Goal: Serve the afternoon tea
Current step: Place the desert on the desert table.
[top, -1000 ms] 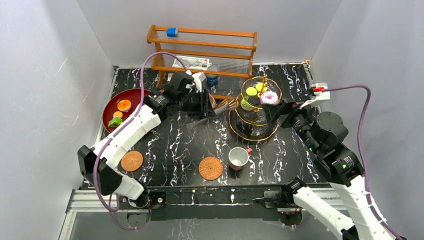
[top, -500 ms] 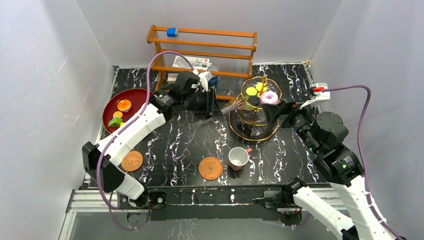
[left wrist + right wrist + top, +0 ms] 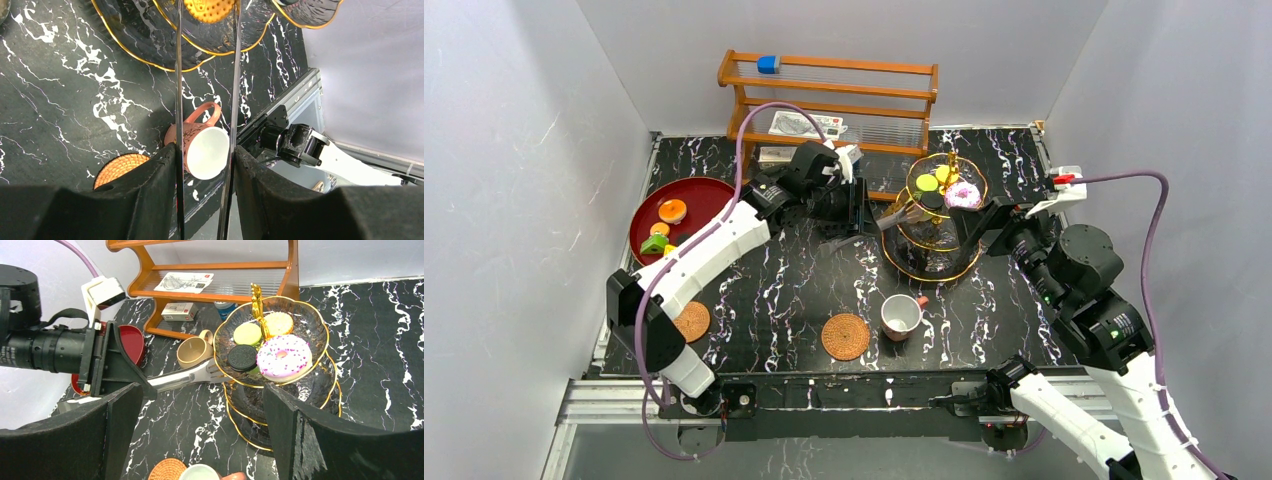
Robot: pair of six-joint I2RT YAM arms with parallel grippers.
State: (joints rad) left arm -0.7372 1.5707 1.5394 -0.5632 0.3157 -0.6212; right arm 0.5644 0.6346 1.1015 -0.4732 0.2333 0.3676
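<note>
My left gripper [image 3: 856, 208] [image 3: 205, 150] is shut on metal tongs [image 3: 894, 213] [image 3: 182, 377]. The tong tips reach the left edge of the gold-rimmed tiered glass stand [image 3: 929, 277] [image 3: 320, 332]. An orange dotted pastry [image 3: 209, 7] sits between the tips, over a glass tier. The top tier holds a pink donut [image 3: 283, 356], a dark cookie [image 3: 242, 358] and two macarons. My right gripper [image 3: 989, 222] [image 3: 200, 390] stands open just right of the stand, empty. The tan mug [image 3: 192, 351] stands behind the tongs. The white red-handled cup [image 3: 901, 316] is beside one woven coaster [image 3: 845, 336]; the other coaster [image 3: 690, 321] lies at the left.
A red plate [image 3: 699, 190] at the left carries an orange pastry [image 3: 672, 210] and a green one [image 3: 655, 243]. The wooden rack [image 3: 829, 100] with boxes and a can stands along the back. White walls close in both sides.
My left arm has moved slightly right, keeping the tongs at the stand's edge. The right arm has stayed still.
</note>
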